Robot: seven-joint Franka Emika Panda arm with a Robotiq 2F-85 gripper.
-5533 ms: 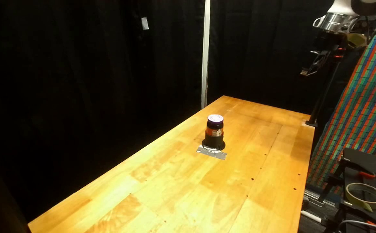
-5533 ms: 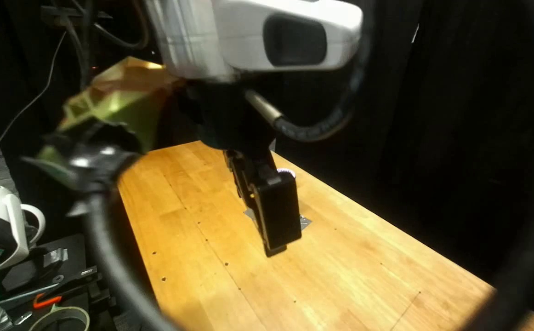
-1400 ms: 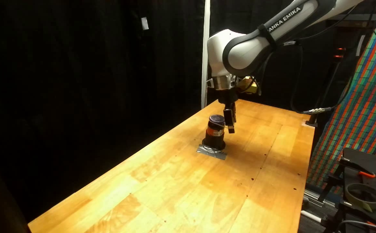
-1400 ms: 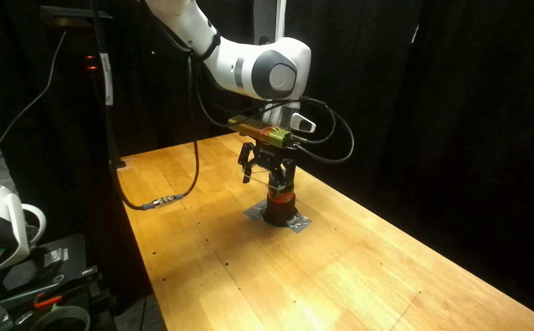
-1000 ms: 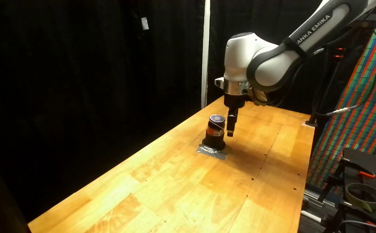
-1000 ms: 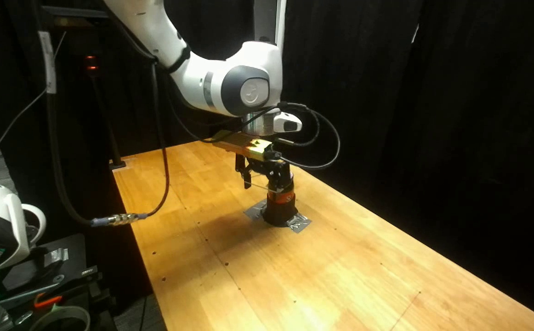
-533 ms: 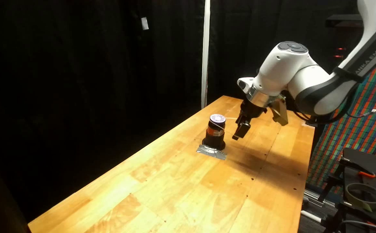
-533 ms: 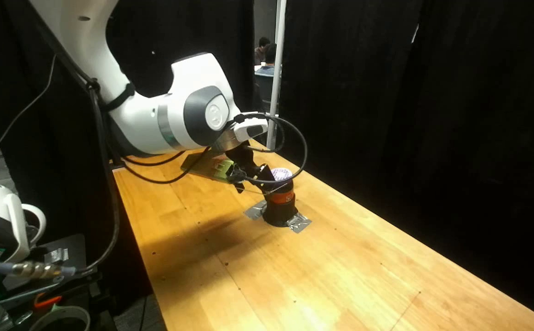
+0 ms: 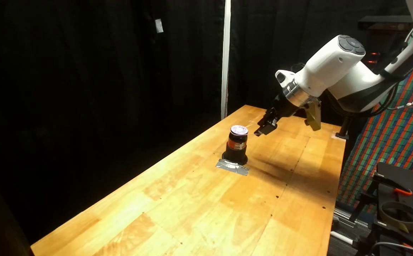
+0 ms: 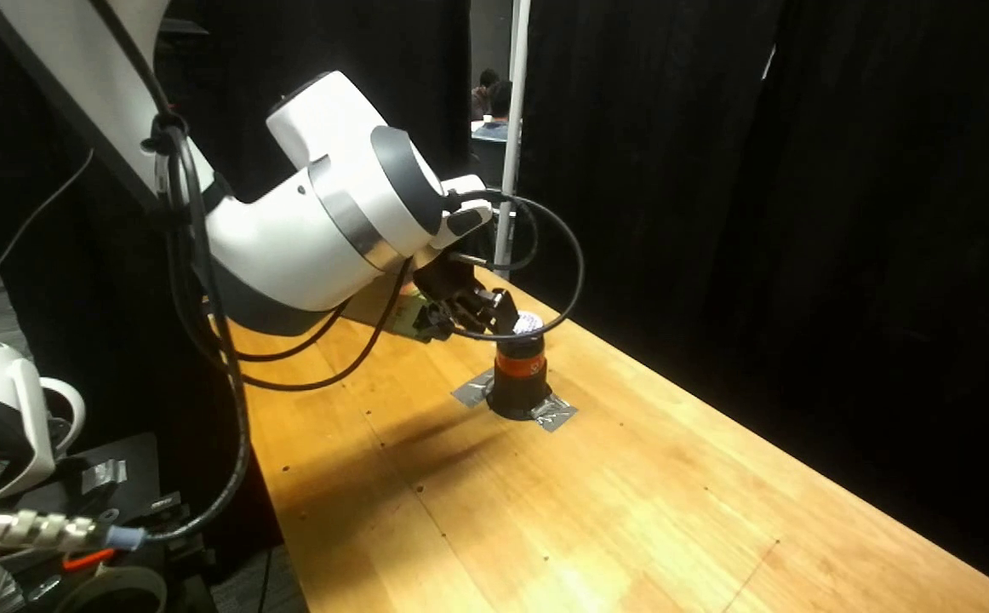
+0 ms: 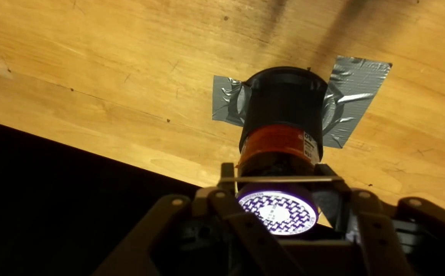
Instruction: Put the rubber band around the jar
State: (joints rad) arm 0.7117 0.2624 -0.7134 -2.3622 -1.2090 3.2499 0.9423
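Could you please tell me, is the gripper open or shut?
Open. In the wrist view, the gripper has its fingertips apart, and the rubber band stretches from one to the other.

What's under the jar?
The jar sits in a black holder, taped to the table with silver tape. The holder hides whatever's right beneath the jar, so I can't tell.

All views look down on the table, wrist view nearest.

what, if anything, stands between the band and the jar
Nothing visible. In the wrist view the band, stretched across the open gripper, crosses in front of the jar; in an exterior view it reaches the lid.
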